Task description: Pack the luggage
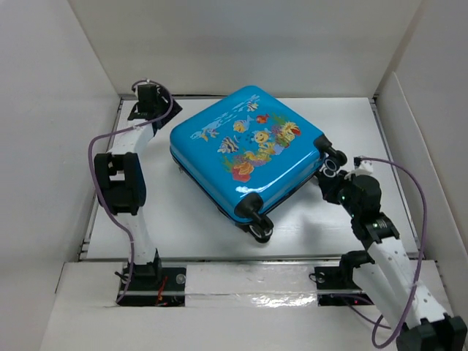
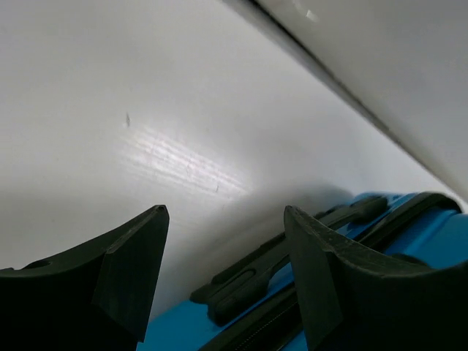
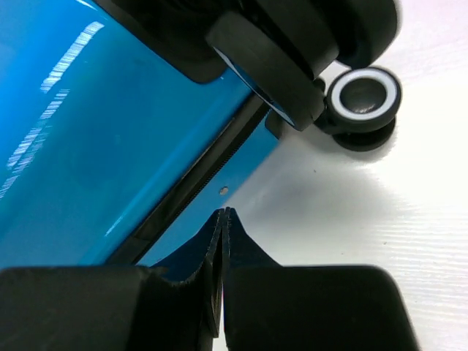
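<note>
1. The luggage [image 1: 248, 150] lies flat on the worktop [image 1: 190, 234], print side up and both blue halves together. It sits in the middle, a little toward the far edge. It is turned so that its wheeled end [image 1: 256, 219] faces the near right corner. As I read it, the packing itself is done and what remains is work along the seam.

2. My right tool [image 3: 223, 219] is held above the worktop at the right side of the case, just beside the wheeled end. Its fingers are pressed together with nothing visible between them. The tip aims at the dark zip line [image 3: 197, 183] between the two shells, with a black-and-white wheel [image 3: 363, 95] just beyond it. I judge the pinched tip suits nudging or catching something small on the zip. Whether a zip pull lies there I cannot tell.

3. My left tool [image 2: 223, 219] hangs at the far left corner of the worktop, just beside the end of the case opposite the wheels. Its fingers are spread apart and hold nothing. Below them runs a black bar [image 2: 292, 241] that looks like the carry handle on the blue shell. I judge the spread fingers are placed to brace or grip that end, so the case does not slide while the other arm works.

4. White walls [image 1: 241, 44] close in the worktop on the far, left and right sides.
</note>
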Controlling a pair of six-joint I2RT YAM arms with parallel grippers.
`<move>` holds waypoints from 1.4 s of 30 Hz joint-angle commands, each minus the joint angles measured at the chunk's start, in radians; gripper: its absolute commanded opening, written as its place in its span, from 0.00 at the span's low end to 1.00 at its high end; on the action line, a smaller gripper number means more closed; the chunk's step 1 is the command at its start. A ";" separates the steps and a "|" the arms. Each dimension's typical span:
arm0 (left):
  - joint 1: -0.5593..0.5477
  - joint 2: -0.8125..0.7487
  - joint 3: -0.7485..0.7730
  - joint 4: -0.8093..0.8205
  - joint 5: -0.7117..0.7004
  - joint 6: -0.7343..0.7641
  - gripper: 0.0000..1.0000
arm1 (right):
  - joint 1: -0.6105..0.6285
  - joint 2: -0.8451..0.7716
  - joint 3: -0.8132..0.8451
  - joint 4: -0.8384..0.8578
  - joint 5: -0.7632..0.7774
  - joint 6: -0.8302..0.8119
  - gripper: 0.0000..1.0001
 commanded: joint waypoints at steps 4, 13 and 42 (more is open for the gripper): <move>-0.031 -0.021 -0.068 0.065 0.141 0.003 0.62 | 0.050 0.303 0.140 0.137 -0.036 -0.042 0.02; -0.129 -0.344 -0.761 0.568 0.104 -0.207 0.60 | 0.093 0.799 0.561 0.274 -0.091 -0.122 0.02; -0.297 -1.340 -1.319 0.241 -0.121 -0.157 0.40 | 0.282 0.310 0.135 0.537 -0.270 -0.150 0.00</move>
